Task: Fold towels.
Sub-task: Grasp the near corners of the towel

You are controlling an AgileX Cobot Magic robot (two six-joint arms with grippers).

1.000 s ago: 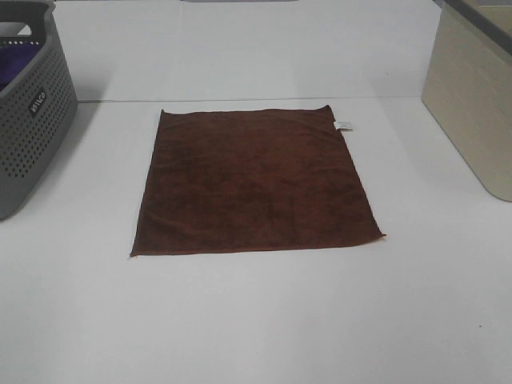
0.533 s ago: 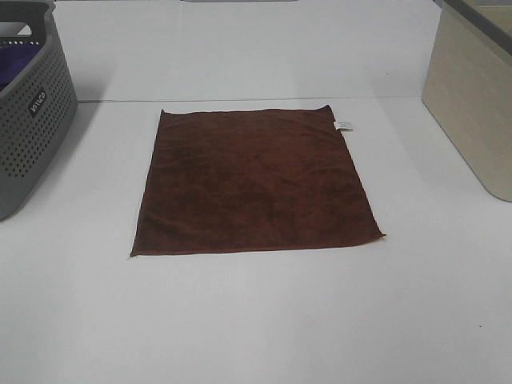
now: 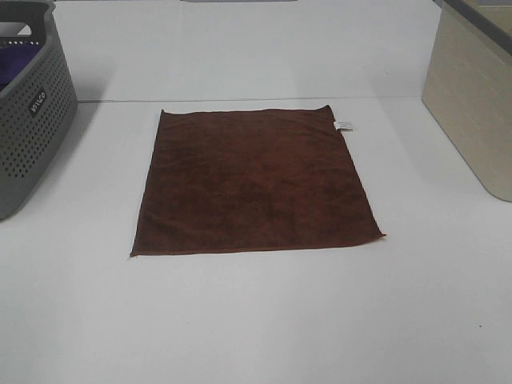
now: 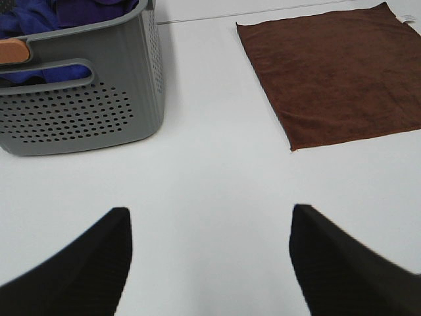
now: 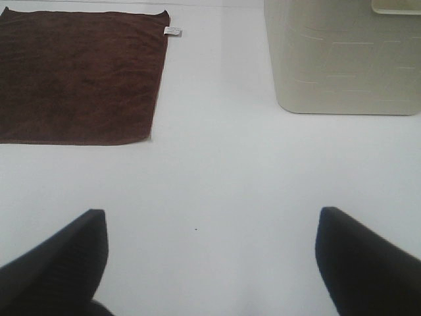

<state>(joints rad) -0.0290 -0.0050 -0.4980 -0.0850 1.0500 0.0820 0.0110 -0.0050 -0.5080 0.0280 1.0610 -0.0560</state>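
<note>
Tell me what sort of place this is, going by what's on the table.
Probably a laundry-folding test bench rather than a home: a bare white table, one brown towel spread flat, a gray perforated laundry basket holding blue cloth, and a beige bin on the other side.

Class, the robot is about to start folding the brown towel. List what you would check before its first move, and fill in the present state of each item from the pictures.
1. Towel lies flat and fully spread on the table: ok.
2. Nothing rests on top of the towel: ok.
3. Left hand is open and holds nothing: ok.
4. Right hand is open and holds nothing: ok.
5. Grey basket and beige bin stand apart from the towel's edges: ok.
6. Nothing is trapped under the towel: cannot tell, the underside is hidden.
</note>
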